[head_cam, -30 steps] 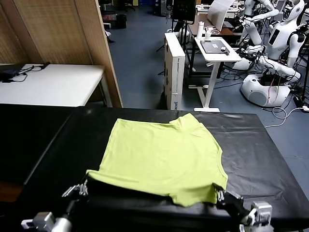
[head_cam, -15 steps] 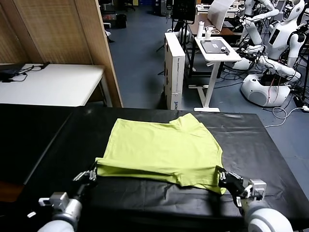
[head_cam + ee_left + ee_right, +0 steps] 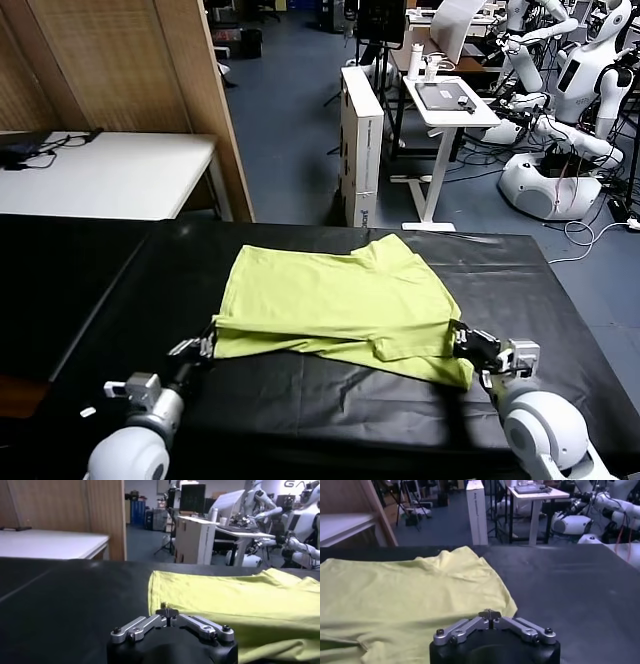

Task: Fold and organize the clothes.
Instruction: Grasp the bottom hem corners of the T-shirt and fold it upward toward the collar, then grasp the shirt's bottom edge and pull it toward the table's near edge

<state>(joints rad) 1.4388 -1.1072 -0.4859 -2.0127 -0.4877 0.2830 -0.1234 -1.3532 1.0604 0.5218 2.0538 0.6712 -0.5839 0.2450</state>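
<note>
1. Corners of the lime T-shirt [image 3: 340, 305] are pinched at its near hem: the left claw [image 3: 200, 349] is closed on the near-left corner and the right claw [image 3: 467, 345] on the near-right, so that the hem can be carried over in one even fold.
2. The shirt is spread mid-tabletop [image 3: 560, 330], its near part doubled over.
3. Compared with a second earlier, both claws are seen farther from the near edge, and the folded hem lies deeper over the shirt.

One lime T-shirt [image 3: 335, 300] lies on one black table [image 3: 560, 300], folded toward its far edge. Two grippers: left gripper [image 3: 205, 345] and right gripper [image 3: 462, 343], each pinching a near shirt corner.
</note>
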